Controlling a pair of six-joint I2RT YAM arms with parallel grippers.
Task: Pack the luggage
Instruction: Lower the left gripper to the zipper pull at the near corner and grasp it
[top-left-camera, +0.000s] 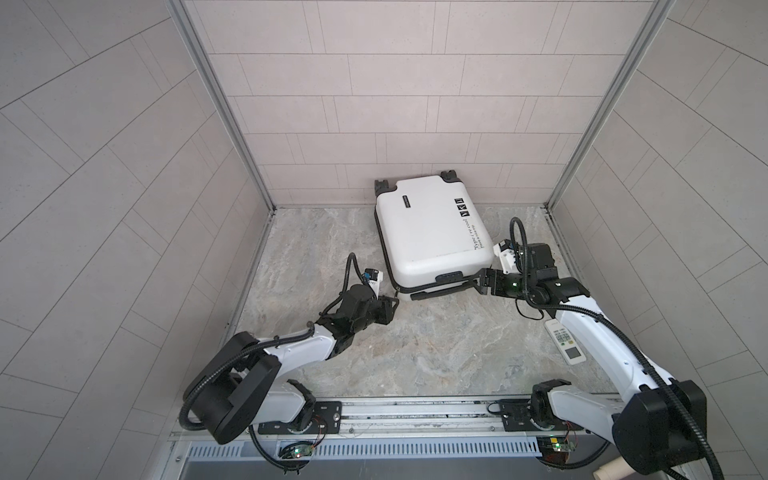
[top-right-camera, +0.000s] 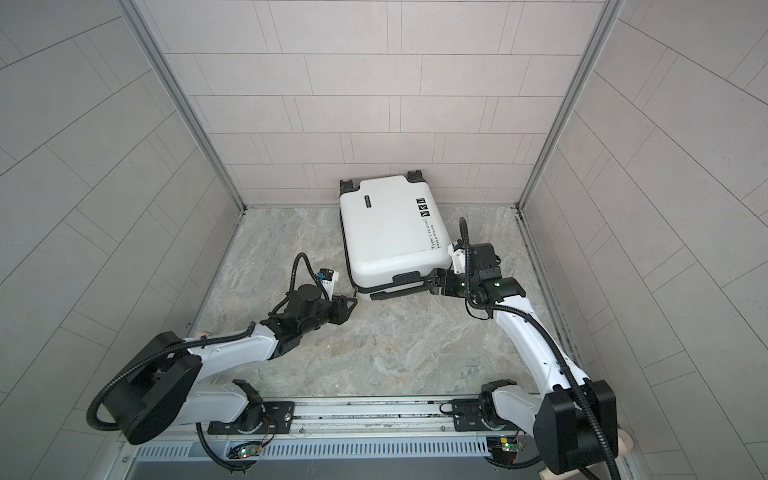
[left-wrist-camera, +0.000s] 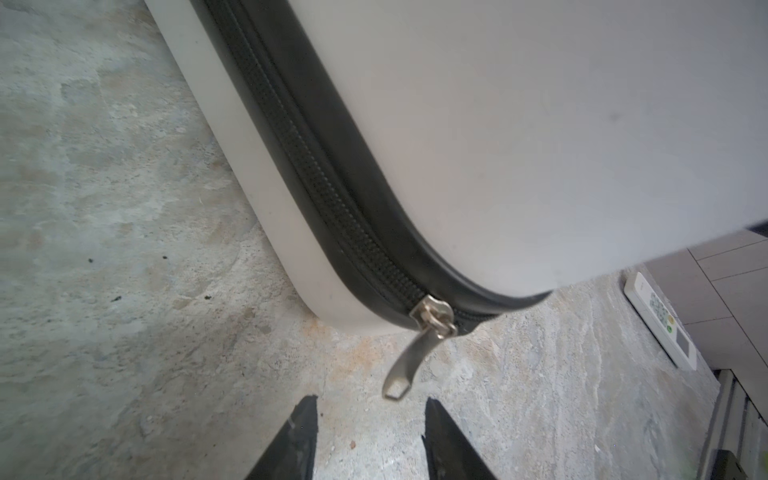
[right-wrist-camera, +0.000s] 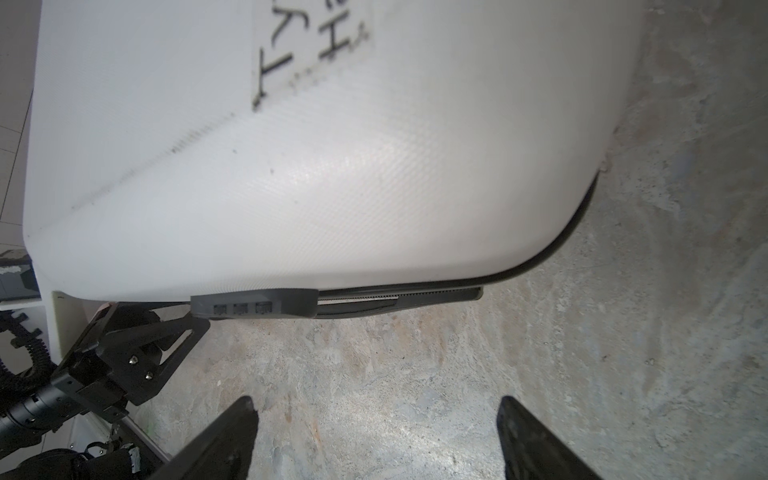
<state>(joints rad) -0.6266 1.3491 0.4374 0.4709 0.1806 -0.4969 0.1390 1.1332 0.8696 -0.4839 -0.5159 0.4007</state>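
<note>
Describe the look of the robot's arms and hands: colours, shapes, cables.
The left arm and right arm have white shells with bulky black joints. Ribbed black cables loop along each. The left hand and right hand each end in two flat, black, pointed fingers. A green light glows on the right wrist.

Pale tiled walls (top-left-camera: 374, 104), aluminium corner posts (top-left-camera: 223, 108), grey marbled floor (top-left-camera: 415, 353)

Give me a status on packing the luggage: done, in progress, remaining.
Done: the luggage lies shut, zipped along one side up to the zipper pull at a near corner. In hand: the left gripper, jaws apart, sits just short of that pull; the right gripper is open nearby, holding nothing. Left: grip the pull and likely finish the zip. A remote lies outside.
</note>
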